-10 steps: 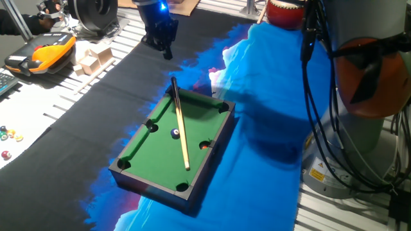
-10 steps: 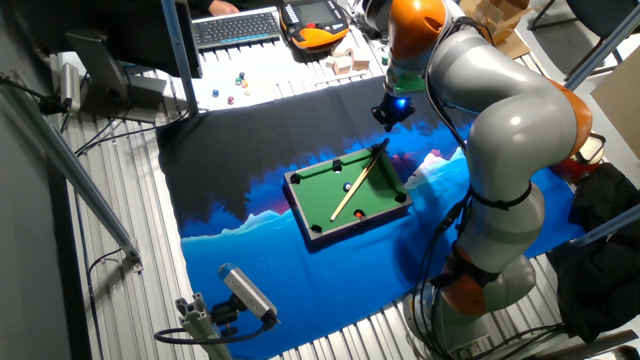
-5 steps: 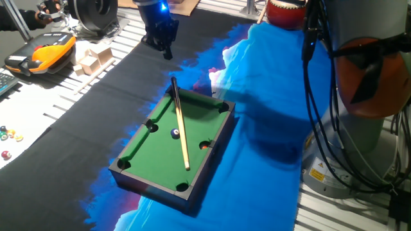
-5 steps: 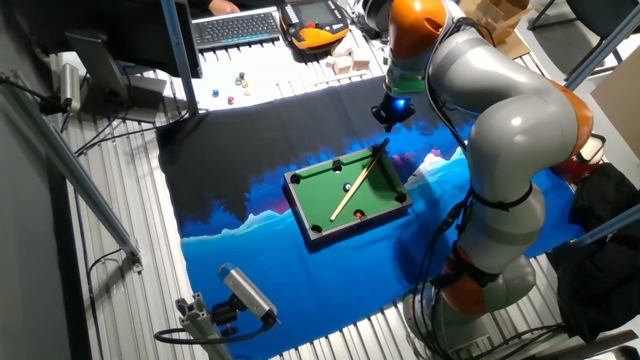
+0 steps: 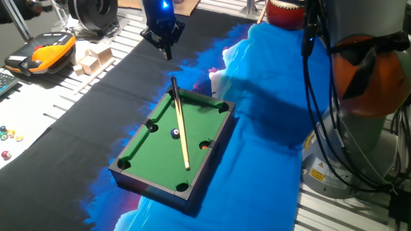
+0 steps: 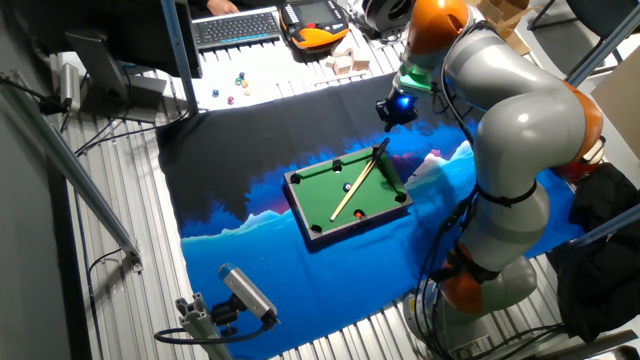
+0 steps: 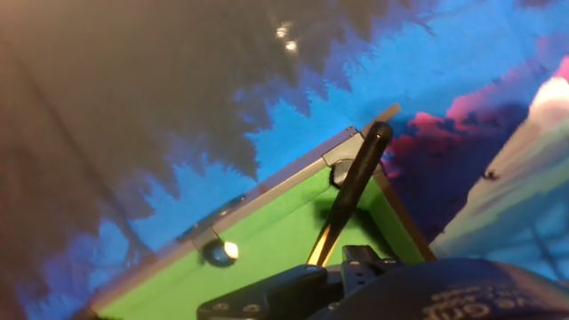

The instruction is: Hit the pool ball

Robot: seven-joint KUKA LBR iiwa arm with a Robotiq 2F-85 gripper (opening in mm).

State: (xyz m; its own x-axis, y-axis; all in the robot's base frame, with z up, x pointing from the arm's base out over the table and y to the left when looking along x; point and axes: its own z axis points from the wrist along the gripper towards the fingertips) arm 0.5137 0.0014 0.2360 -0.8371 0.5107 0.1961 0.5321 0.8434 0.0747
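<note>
The pool ball [image 5: 175, 133], small, black with a white spot, lies on the green felt of a miniature pool table [image 5: 151, 156]; it also shows in the other fixed view [image 6: 347, 187]. A wooden cue [image 5: 180, 125] with a black butt lies lengthwise across the felt, right beside the ball, its butt over the far rim. My gripper [image 5: 167, 51] hangs above the black cloth beyond the table's far end, apart from the cue, fingers together and empty. In the hand view the cue's butt [image 7: 366, 156] points toward me; I cannot make out the ball there.
An orange-red ball [image 5: 204, 145] sits by a side pocket. Blue-and-black cloth [image 5: 257, 147] covers the table. Wooden blocks [image 5: 90, 58], an orange pendant [image 5: 45, 51] and small coloured balls [image 5: 8, 135] lie at the left. The arm's base and cables [image 5: 347, 115] stand at the right.
The arm has swung a little and the gripper has turned slightly above the far end of the pool table. The cue and the ball have not moved.
</note>
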